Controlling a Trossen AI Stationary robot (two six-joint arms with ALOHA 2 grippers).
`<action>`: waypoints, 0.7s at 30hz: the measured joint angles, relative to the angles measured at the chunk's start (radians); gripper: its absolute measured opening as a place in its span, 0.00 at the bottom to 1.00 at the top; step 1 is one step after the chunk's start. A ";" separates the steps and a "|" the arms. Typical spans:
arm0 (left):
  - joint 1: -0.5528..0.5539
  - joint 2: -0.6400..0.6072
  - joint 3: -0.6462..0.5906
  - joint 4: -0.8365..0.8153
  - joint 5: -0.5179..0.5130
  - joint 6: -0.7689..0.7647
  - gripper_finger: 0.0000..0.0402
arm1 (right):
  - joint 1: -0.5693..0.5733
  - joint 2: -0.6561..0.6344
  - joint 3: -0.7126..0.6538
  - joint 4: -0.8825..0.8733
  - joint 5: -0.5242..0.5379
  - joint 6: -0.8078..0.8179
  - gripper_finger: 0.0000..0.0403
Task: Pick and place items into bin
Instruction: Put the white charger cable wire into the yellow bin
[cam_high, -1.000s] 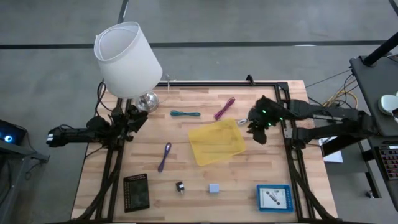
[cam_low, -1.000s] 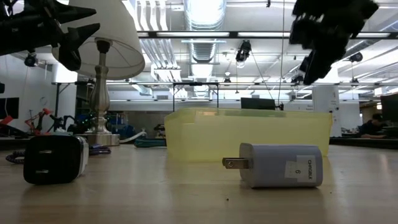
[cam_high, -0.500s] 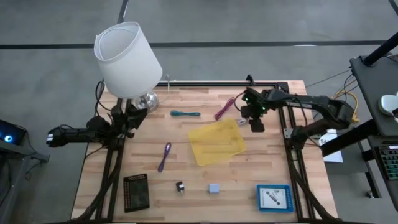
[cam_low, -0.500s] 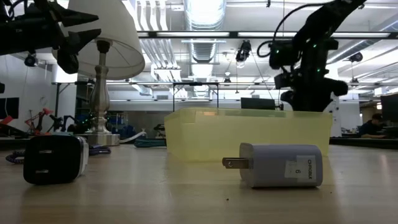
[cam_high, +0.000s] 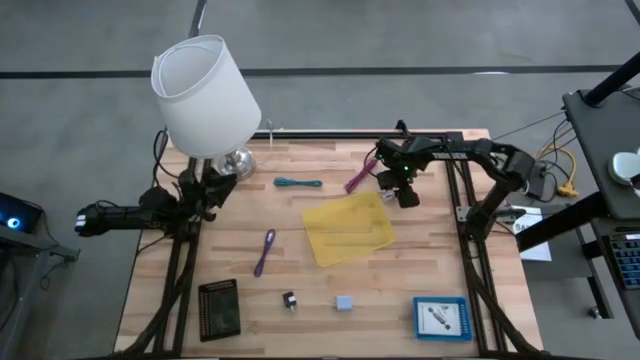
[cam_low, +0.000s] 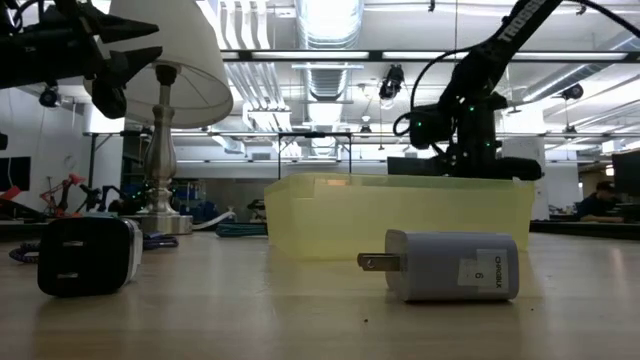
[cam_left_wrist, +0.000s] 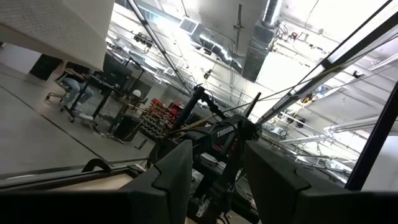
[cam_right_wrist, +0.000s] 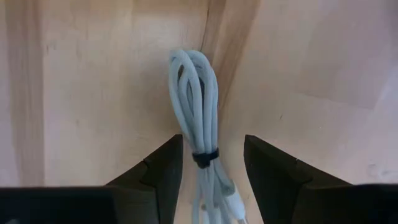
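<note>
A pale blue-white coiled cord (cam_right_wrist: 194, 93), bound by a dark tie, lies on the wooden table just beyond the far right corner of the yellow bin (cam_high: 348, 228). My right gripper (cam_right_wrist: 212, 142) is open, pointing down, with one finger on either side of the cord; I see no touch. In the high view my right gripper (cam_high: 396, 183) covers the cord. A magenta cord (cam_high: 360, 175), a teal cord (cam_high: 298, 183) and a purple cord (cam_high: 265, 252) lie on the table. A black plug (cam_high: 289, 300) and a grey-blue cube (cam_high: 344, 302) lie near the front. My left gripper (cam_high: 207, 190) is open beside the lamp.
A white lamp (cam_high: 205, 95) stands at the far left corner. A black pad (cam_high: 219, 308) lies at the front left and a blue tray (cam_high: 441, 317) at the front right. The low view shows the black plug (cam_low: 88, 255) and the grey-blue cube (cam_low: 450, 265) before the bin (cam_low: 400, 215).
My right gripper has gone toward the table's far left and down, from above the bin's right side to the table just beyond the bin's far right corner, turning as it went. It now stands low behind the bin's rim.
</note>
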 joint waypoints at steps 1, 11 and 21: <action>0.000 0.000 0.000 0.000 0.000 0.000 0.32 | 0.000 0.009 0.007 -0.006 0.002 -0.007 0.38; 0.000 0.000 0.000 0.000 0.000 0.000 0.32 | 0.000 0.021 0.013 -0.030 0.044 -0.115 0.26; 0.000 0.000 0.000 0.000 0.000 0.000 0.32 | 0.000 0.020 0.013 -0.057 0.044 -0.054 0.05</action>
